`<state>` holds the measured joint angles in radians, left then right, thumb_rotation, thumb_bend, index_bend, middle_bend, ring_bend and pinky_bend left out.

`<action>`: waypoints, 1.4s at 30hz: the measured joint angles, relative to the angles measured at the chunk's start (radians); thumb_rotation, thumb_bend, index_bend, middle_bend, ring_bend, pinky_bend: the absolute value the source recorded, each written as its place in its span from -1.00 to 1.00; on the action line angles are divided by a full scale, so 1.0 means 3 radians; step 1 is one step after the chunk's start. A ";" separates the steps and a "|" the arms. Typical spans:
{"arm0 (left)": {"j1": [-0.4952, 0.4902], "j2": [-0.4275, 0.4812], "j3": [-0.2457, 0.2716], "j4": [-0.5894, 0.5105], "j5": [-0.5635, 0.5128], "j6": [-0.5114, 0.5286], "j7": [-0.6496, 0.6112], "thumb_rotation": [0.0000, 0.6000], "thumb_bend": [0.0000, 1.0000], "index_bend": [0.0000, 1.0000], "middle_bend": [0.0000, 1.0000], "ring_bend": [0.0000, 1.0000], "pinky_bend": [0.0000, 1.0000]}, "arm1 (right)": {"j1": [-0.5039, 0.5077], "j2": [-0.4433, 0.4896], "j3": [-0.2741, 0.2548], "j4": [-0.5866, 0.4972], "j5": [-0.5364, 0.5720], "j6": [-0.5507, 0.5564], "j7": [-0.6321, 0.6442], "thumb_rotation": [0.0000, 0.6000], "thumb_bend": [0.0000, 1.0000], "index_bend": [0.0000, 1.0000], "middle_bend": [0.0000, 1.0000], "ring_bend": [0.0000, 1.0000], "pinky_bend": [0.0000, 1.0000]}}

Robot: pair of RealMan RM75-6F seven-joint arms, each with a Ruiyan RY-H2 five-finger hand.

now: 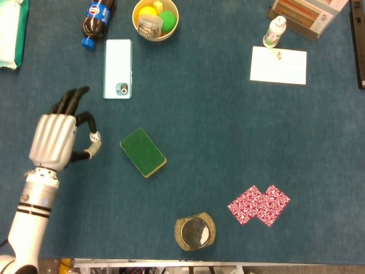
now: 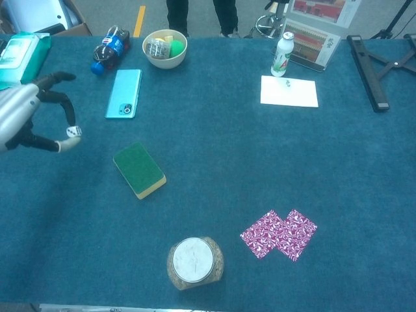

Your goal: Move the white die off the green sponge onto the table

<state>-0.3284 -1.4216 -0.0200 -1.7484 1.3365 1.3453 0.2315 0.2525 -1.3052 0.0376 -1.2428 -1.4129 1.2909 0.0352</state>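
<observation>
The green sponge (image 1: pixel 143 152) (image 2: pixel 139 170) lies bare on the blue table, left of centre. My left hand (image 1: pixel 55 136) (image 2: pixel 26 117) hovers to the left of the sponge, apart from it. It pinches the white die (image 1: pixel 95 137) (image 2: pixel 73 132) between thumb and a finger, above the table surface. The other fingers are spread forward. My right hand shows in neither view.
A light blue phone (image 1: pixel 117 68) lies just beyond the hand, with a cola bottle (image 1: pixel 95 16) and a bowl of small items (image 1: pixel 155 19) behind it. A round jar (image 1: pixel 194 232) stands near the front edge. Patterned red cloths (image 1: pixel 259 204), a white card (image 1: pixel 278 65) and a small bottle (image 1: pixel 274 32) sit to the right.
</observation>
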 measured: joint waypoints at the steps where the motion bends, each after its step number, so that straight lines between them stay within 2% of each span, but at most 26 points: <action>1: 0.0010 -0.0025 0.0008 0.0024 -0.0004 -0.0015 -0.0022 1.00 -0.55 0.16 -0.79 -0.85 -0.54 | -0.0002 -0.0007 0.0001 0.0012 0.0004 -0.0012 0.0011 1.00 -0.63 0.08 -0.24 -0.26 -0.30; 5: -0.0004 -0.0083 -0.0053 0.0073 -0.0022 -0.0046 -0.0035 1.00 -0.55 0.16 -0.79 -0.83 -0.54 | -0.0003 -0.0032 0.0010 0.0068 0.0011 -0.0058 0.0062 1.00 -0.63 0.08 -0.24 -0.26 -0.30; 9: -0.0096 -0.0050 -0.0258 -0.0091 0.0178 0.0078 0.0053 1.00 -0.55 0.13 -0.79 -0.81 -0.54 | -0.0002 -0.0040 0.0033 0.0094 0.0024 -0.0084 0.0096 1.00 -0.63 0.08 -0.24 -0.26 -0.30; 11: -0.0132 -0.0025 -0.0354 -0.0210 0.0339 0.0187 0.0103 1.00 -0.55 0.05 -0.79 -0.81 -0.54 | -0.0005 -0.0045 0.0041 0.0105 0.0030 -0.0090 0.0120 1.00 -0.63 0.08 -0.24 -0.26 -0.30; 13: -0.0141 0.0024 -0.0416 -0.0373 0.0512 0.0325 0.0163 1.00 -0.55 -0.16 -0.81 -0.81 -0.54 | -0.0011 -0.0051 0.0047 0.0124 0.0034 -0.0093 0.0149 1.00 -0.63 0.08 -0.24 -0.26 -0.30; 16: -0.0061 0.0108 -0.0343 -0.0527 0.0565 0.0404 0.0163 1.00 -0.56 -0.40 -0.83 -0.81 -0.54 | -0.0017 -0.0060 0.0055 0.0161 0.0045 -0.0114 0.0174 1.00 -0.63 0.08 -0.24 -0.26 -0.30; 19: 0.0103 0.0197 -0.0145 -0.0581 0.0517 0.0444 0.0037 1.00 -0.59 -0.46 -0.83 -0.80 -0.54 | -0.0003 -0.0067 0.0060 0.0170 0.0045 -0.0162 0.0166 1.00 -0.63 0.08 -0.24 -0.26 -0.30; 21: 0.0183 0.0230 -0.0067 -0.0587 0.0575 0.0504 -0.0061 1.00 -0.60 -0.48 -0.83 -0.79 -0.54 | 0.0004 -0.0076 0.0066 0.0169 0.0042 -0.0170 0.0160 1.00 -0.63 0.08 -0.24 -0.26 -0.30; 26: 0.0260 0.0247 -0.0044 -0.0533 0.0752 0.0614 -0.0252 1.00 -0.61 -0.47 -0.79 -0.78 -0.54 | -0.0005 -0.0126 0.0068 0.0231 0.0052 -0.0193 0.0207 1.00 -0.63 0.08 -0.24 -0.26 -0.30; 34: 0.0315 0.0224 -0.0092 -0.0350 0.0515 0.0541 -0.0351 1.00 -0.61 -0.36 -0.75 -0.78 -0.54 | 0.0001 -0.0124 0.0097 0.0272 0.0022 -0.0177 0.0268 1.00 -0.63 0.08 -0.24 -0.26 -0.30; 42: 0.0220 0.0292 -0.0208 -0.0162 0.0220 0.0235 -0.0216 1.00 -0.61 -0.24 -0.69 -0.78 -0.53 | 0.0183 0.0022 0.0217 -0.0054 -0.0150 -0.0086 0.0041 1.00 -0.63 0.08 -0.24 -0.26 -0.29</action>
<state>-0.2623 -1.3340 -0.0825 -1.7970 1.4025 1.4157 0.1667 0.3076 -1.2985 0.1026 -1.2591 -1.4578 1.2650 0.0475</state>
